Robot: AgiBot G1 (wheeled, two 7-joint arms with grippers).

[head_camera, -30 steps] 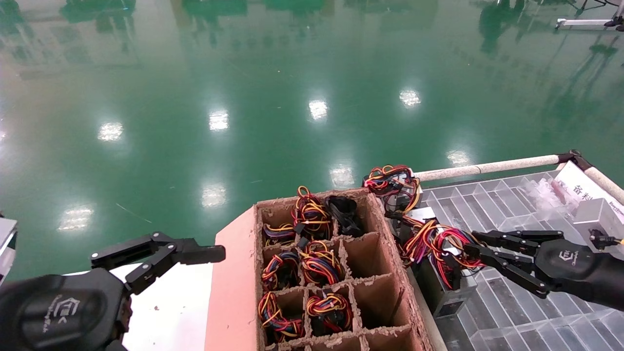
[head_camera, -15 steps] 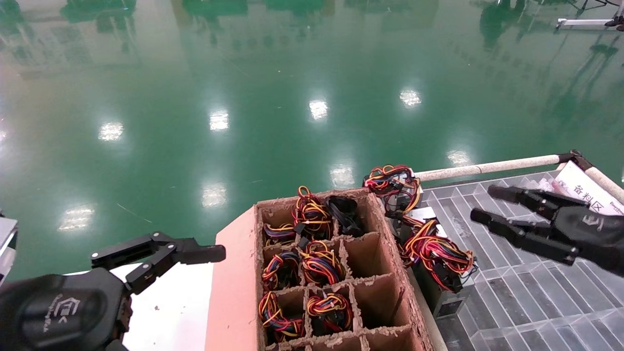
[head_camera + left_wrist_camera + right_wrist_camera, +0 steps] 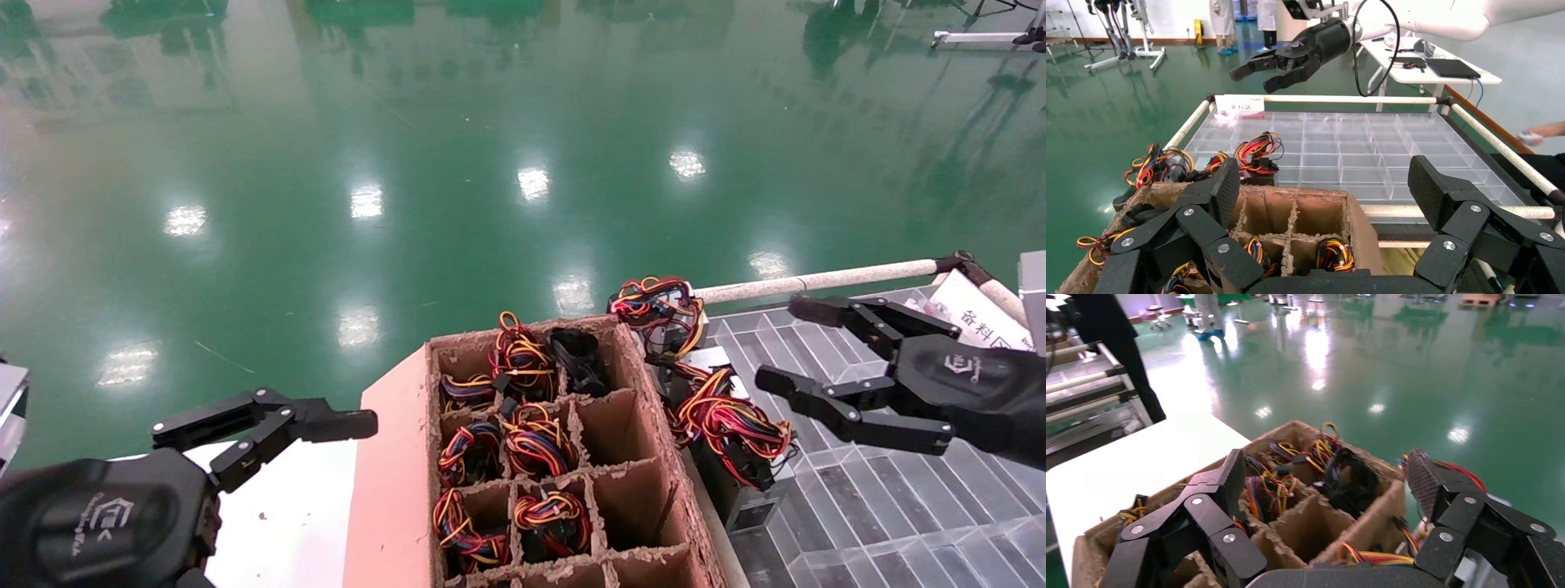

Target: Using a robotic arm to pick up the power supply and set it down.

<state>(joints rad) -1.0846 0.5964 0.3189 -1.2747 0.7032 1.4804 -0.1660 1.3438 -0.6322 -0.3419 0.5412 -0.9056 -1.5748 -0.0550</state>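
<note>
The power supply [image 3: 739, 445] is a narrow grey box topped by a loop of red and orange wires. It stands on the clear grid tray [image 3: 882, 506], right beside the cardboard box's right wall, and also shows in the left wrist view [image 3: 1257, 156]. My right gripper [image 3: 780, 343] hovers open just right of and above the wire loop, holding nothing. From its own wrist view, the right gripper [image 3: 1327, 478] looks down over the cardboard box. My left gripper [image 3: 265, 425] is parked open at the lower left, empty [image 3: 1327, 190].
The divided cardboard box [image 3: 645, 392] holds several wired units with blue and purple strands. Another unit [image 3: 658, 306] sits behind the power supply. A white padded rail [image 3: 817, 282] and a label card [image 3: 976, 314] edge the tray. A white tabletop [image 3: 286, 523] lies to the left.
My right gripper was at the wire loop a second ago. It has since lifted up and away, and its fingers now spread wider. The power supply stays on the tray. The left arm has not moved.
</note>
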